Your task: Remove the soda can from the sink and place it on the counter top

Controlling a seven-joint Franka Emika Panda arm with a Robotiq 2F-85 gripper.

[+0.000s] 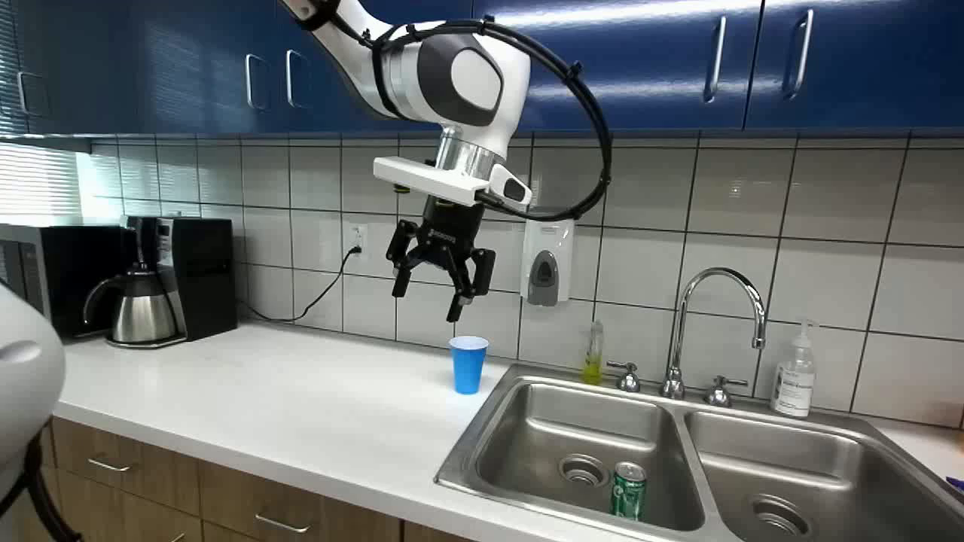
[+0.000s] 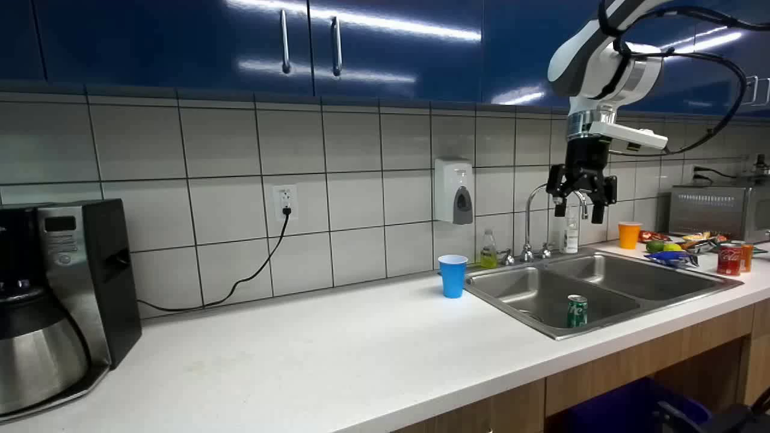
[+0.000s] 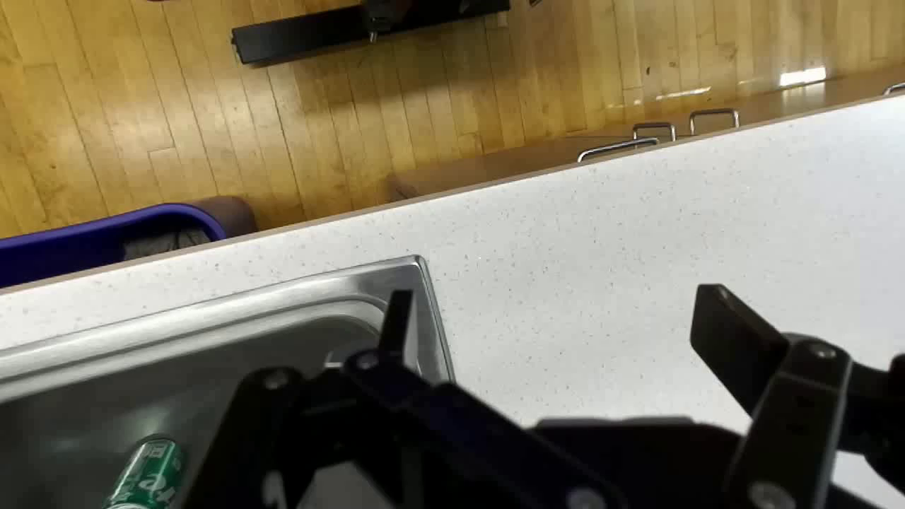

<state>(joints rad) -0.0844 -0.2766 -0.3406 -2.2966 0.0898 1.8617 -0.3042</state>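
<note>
Steel sink (image 1: 688, 452), soda can (image 1: 629, 491) inside, lower than jaws, well apart

The sink (image 1: 691, 452) is brushed metal, the counter top (image 1: 301, 395) smooth.

Illumination is bright and even across the tabletop (image 1: 286, 391). Light enters through the blinds (image 1: 38, 184), which I see washed almost white. Glare streaks cross the blue cabinets (image 2: 397, 54) in both exterior views; a patch burns out on the floor (image 3: 424, 106). In the wrist view, the sink (image 3: 212, 316) reads dim inside, the jaws nearly black.
</note>
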